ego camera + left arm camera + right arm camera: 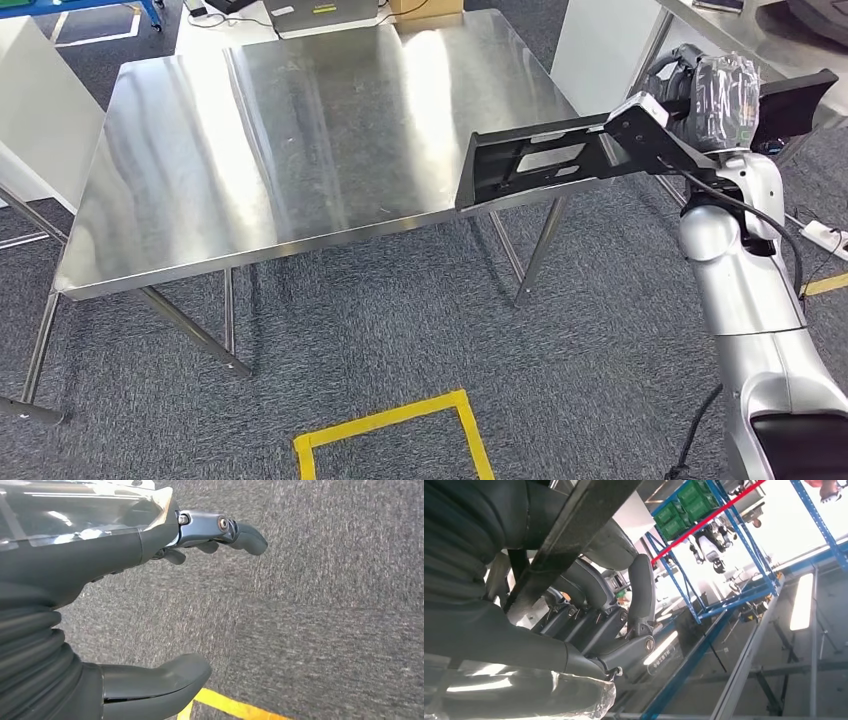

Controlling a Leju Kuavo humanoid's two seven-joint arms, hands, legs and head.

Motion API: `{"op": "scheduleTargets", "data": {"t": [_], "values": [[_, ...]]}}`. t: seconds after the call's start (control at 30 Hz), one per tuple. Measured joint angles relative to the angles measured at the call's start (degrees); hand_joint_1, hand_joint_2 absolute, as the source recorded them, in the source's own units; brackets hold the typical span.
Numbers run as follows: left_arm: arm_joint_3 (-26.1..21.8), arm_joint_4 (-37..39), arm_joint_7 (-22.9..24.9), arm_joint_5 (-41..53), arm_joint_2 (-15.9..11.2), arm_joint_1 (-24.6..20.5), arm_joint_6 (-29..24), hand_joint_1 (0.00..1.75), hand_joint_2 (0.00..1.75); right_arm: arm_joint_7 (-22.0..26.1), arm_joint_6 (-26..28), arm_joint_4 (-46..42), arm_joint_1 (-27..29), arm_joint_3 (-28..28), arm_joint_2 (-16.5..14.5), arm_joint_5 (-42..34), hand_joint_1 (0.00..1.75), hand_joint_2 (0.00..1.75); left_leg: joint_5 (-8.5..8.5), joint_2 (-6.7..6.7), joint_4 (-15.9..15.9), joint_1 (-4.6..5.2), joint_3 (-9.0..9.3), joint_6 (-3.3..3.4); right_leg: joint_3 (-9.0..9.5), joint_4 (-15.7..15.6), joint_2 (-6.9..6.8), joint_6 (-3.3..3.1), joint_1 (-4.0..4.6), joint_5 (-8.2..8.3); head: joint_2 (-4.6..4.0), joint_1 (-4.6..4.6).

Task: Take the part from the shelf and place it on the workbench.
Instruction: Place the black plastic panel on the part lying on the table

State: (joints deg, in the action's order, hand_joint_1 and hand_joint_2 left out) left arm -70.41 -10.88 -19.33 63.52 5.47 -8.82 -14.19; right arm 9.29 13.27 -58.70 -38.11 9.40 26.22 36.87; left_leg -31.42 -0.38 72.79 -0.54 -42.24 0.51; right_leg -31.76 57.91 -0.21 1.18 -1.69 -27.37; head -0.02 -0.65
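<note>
Right hand (pixel 700 95) grips part (pixel 530 160) — over workbench (pixel 300 150).

The right arm (pixel 745 280) is raised, its right hand (pixel 715 95) gripping the part (pixel 540 160); the left hand (pixel 150 605) hangs with fingers apart.

black part (pixel 530 160), shiny silver workbench (pixel 300 140), yellow floor tape (pixel 400 425)

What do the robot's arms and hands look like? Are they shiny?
Yes, shiny. The right arm is silver, made of rounded sections, with a thin black cable running along it. The right hand is dark grey, wrapped in clear plastic. The left hand is dark grey too, with a ribbed cover, a thick rounded thumb and small metal screws on its fingers.
</note>
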Motion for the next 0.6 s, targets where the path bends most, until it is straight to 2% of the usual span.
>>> {"op": "scheduleTargets", "data": {"t": [0.03, 0.07, 0.1, 0.13, 0.17, 0.2, 0.23, 0.3, 0.37, 0.4, 0.43, 0.5, 0.53, 0.57, 0.6], "values": [[0.0, 0.0, 0.0, 0.0, 0.0, 0.1, 0.0, 0.0, 1.75, 0.0, 0.0, 0.1, 0.1, 0.0, -0.1, 0.0, 1.75, 1.75, 0.23, 0.06, 2.2, -0.01, -2.09, 0.04, 0.52, 0.0, 0.01, -0.1, 0.13, -0.49, 0.0, 0.02], [0.0, 0.0, 0.0, 0.0, 0.1, 0.1, 0.0, 0.0, 1.75, 0.0, 0.0, 0.2, 0.2, 0.0, -0.2, 0.0, 1.75, 1.75, 1.63, 0.09, 2.2, 0.0, -3.12, 0.22, 1.17, 0.0, 0.04, -0.09, 0.24, -1.04, 0.0, 0.01], [0.0, 0.0, 0.0, 0.0, 0.1, 0.1, 0.0, 0.0, 1.75, 0.0, 0.0, 0.2, 0.3, 0.0, -0.3, 0.0, 1.75, 1.75, 4.1, 0.09, 0.0, 0.06, -2.95, 0.55, 1.97, 0.0, 0.06, -0.05, 0.35, -1.65, 0.0, 0.01], [0.0, 0.0, 0.0, 0.0, 0.0, 0.2, 0.0, 0.0, 1.75, 0.0, 0.0, 0.3, 0.2, 0.0, -0.4, 0.0, 1.75, 1.75, 7.24, 0.11, -4.1, 0.19, -1.75, 1.06, 2.86, -0.1, 0.08, 0.02, 0.42, -2.34, 0.0, 0.0], [0.0, 0.0, 0.0, 0.0, 0.0, 0.2, 0.0, 0.0, 1.75, 0.0, 0.0, 0.3, 0.2, 0.0, -0.4, 0.0, 1.75, 1.75, 9.32, 0.18, -7.8, 0.38, -0.24, 1.59, 3.61, -0.2, 0.08, 0.18, 0.54, -3.0, 0.0, -0.03], [0.0, 0.1, 0.0, 0.0, 0.0, 0.1, 0.0, 0.0, 1.75, 0.0, 0.1, 0.3, 0.1, 0.0, -0.5, 0.0, 1.75, 1.75, 10.38, 0.24, -11.0, 0.63, 1.34, 2.06, 4.2, -0.4, 0.1, 0.43, 0.67, -3.57, 0.0, -0.04], [0.0, 0.1, 0.0, 0.0, 0.0, 0.1, 0.0, 0.0, 1.75, 0.0, 0.1, 0.4, 0.0, 0.0, -0.6, 0.0, 1.75, 1.75, 10.46, 0.33, -12.9, 0.88, 2.46, 2.4, 4.56, -0.8, 0.1, 0.73, 0.77, -3.98, 0.0, -0.01], [0.0, 0.1, 0.0, 0.0, 0.0, 0.0, 0.0, 0.0, 1.75, 0.0, 0.3, 0.4, 0.1, -0.1, -0.6, 0.1, 1.75, 1.75, 9.2, 0.31, -14.3, 1.14, 3.87, 2.89, 5.32, -1.0, 0.1, 1.7, 0.92, -3.76, 0.0, 0.06], [0.0, 0.1, 0.0, 0.0, 0.0, 0.0, 0.0, 0.0, 1.75, 0.0, 0.4, 0.4, 0.3, -0.3, -0.5, 0.1, 1.75, 1.75, 8.69, 0.05, -15.4, 0.95, 5.55, 3.38, 5.11, 1.1, 0.1, 2.5, 0.9, -3.08, -0.01, 0.05], [0.0, 0.1, 0.0, 0.0, 0.0, 0.0, 0.0, 0.0, 1.75, 0.0, 0.4, 0.4, 0.3, -0.4, -0.4, 0.2, 1.75, 1.75, 8.4, -0.08, -15.9, 0.81, 6.52, 3.63, 3.74, 3.5, 0.15, 2.66, 0.91, -2.93, -0.02, 0.05], [0.0, 0.1, 0.0, 0.0, 0.0, 0.1, 0.1, 0.0, 1.75, 0.0, 0.5, 0.3, 0.5, -0.6, -0.4, 0.3, 1.75, 1.75, 8.04, -0.26, -16.2, 0.68, 7.29, 3.8, 1.55, 6.9, 0.18, 2.57, 0.88, -3.22, -0.02, -0.01], [0.1, 0.1, 0.0, 0.1, 0.1, 0.1, 0.1, 0.0, 1.75, -0.2, 0.5, 0.3, 1.1, -0.9, -0.3, 0.7, 1.75, 1.75, 6.94, -0.63, -16.3, 0.62, 8.47, 4.0, -3.93, 13.4, 0.22, 2.24, 0.86, -5.38, -0.02, -0.1], [0.2, 0.1, 0.1, 0.1, 0.1, 0.2, 0.2, 0.0, 1.75, -0.3, 0.5, 0.3, 1.5, -1.0, -0.3, 0.8, 1.75, 1.75, 6.28, -0.85, -16.3, 0.61, 9.16, 3.96, -6.09, 14.9, 0.22, 2.2, 0.81, -6.74, -0.02, -0.16], [0.3, 0.1, 0.1, 0.1, 0.2, 0.2, 0.2, 0.0, 1.75, -0.3, 0.5, 0.2, 2.0, -1.2, -0.3, 1.0, 1.75, 1.75, 5.57, -1.01, -16.3, 0.58, 9.97, 3.87, -7.49, 14.8, 0.21, 2.27, 0.73, -7.56, -0.02, -0.17], [0.4, 0.1, 0.1, 0.1, 0.2, 0.3, 0.2, 0.0, 1.75, -0.4, 0.5, 0.1, 2.5, -1.3, -0.3, 1.0, 1.75, 1.75, 4.83, -1.14, -16.3, 0.54, 10.9, 3.73, -7.97, 12.9, 0.2, 2.63, 0.62, -7.14, -0.02, -0.19]]}}
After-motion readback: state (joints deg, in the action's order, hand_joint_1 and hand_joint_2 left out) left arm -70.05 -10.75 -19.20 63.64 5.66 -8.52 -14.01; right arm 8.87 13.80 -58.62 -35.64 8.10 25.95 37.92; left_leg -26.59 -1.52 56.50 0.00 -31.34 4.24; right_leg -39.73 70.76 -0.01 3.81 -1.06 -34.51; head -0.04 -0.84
